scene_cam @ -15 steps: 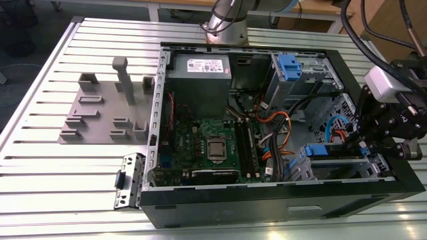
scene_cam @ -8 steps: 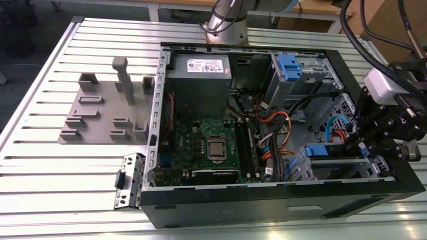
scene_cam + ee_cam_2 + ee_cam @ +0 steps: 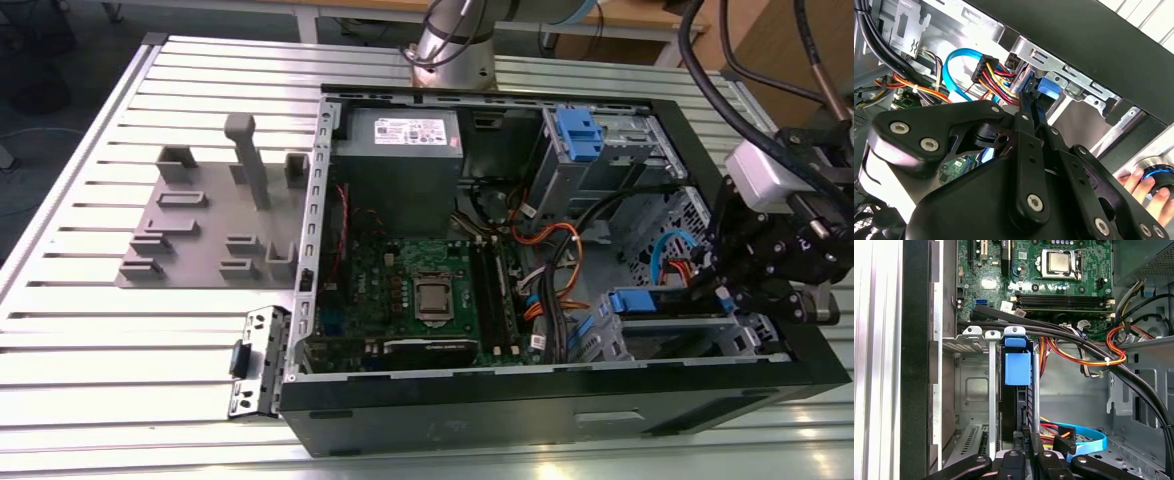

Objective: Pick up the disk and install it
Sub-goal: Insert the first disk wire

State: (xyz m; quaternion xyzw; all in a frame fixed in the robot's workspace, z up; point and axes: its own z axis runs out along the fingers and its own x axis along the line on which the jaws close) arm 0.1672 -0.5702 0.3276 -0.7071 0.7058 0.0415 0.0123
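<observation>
Exterior view: open computer case (image 3: 561, 400) lying on a slatted table (image 3: 134, 340), with the gripper (image 3: 747, 290) lowered at the drive cage (image 3: 667, 335) near the exterior view's right. First wrist view: the disk (image 3: 1017, 390), edge-on with its blue carrier tab uppermost, sits in a cage slot beside the motherboard (image 3: 1054, 275); the fingers (image 3: 1026, 440) are clamped on the disk's near edge. Second wrist view: a person's hand (image 3: 1144, 187) rests on a blue-ringed knob (image 3: 1159, 177).
</observation>
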